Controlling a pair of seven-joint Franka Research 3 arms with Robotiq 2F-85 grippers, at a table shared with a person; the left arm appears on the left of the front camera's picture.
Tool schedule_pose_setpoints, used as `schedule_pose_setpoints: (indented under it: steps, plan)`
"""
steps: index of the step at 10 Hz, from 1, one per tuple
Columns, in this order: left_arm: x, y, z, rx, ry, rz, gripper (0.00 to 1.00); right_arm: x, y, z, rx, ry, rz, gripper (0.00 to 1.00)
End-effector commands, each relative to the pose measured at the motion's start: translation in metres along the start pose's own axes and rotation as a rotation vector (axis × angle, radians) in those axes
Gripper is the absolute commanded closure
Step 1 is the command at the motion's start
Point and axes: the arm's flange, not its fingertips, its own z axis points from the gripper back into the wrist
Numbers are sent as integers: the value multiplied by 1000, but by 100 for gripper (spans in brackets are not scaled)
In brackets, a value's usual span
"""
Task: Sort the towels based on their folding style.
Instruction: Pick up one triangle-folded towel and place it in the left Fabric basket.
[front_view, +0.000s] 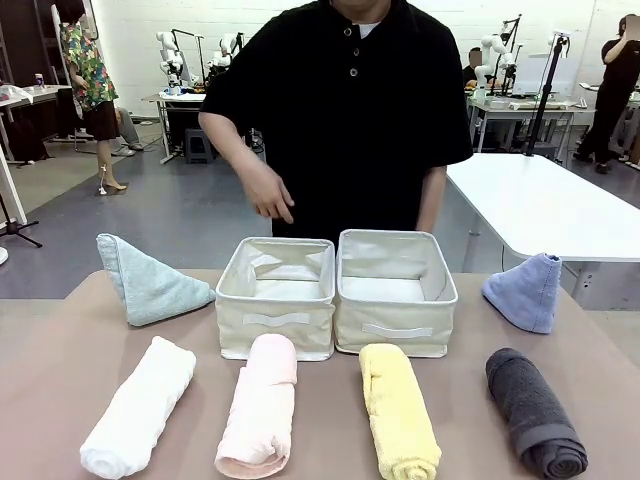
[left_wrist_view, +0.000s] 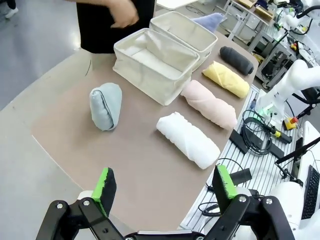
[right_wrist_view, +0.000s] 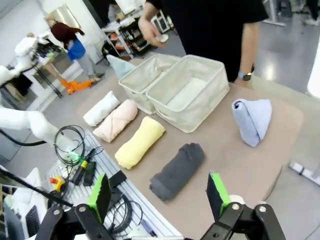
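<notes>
Four rolled towels lie in a row along the table's near edge: white, pink, yellow and dark grey. A pale teal cone towel stands at the far left and a light blue cone towel at the far right. In the left wrist view my left gripper hangs open above the table's left end, short of the teal cone and white roll. My right gripper is open too, over the near edge by the grey roll and blue cone.
Two cream fabric baskets stand side by side in the middle of the brown table, both with nothing inside. A person in a black shirt stands behind them, one hand raised above the left basket. Cables lie off the near edge.
</notes>
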Motion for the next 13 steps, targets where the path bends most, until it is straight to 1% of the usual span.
schedule_pose_setpoints:
  steps: [1, 13]
  plan:
    - [4, -1, -3, 1, -8, 3, 0, -1, 1, 4, -17, -1, -16, 0]
    - [4, -1, -3, 1, -8, 3, 0, -1, 1, 4, -17, -1, -16, 0]
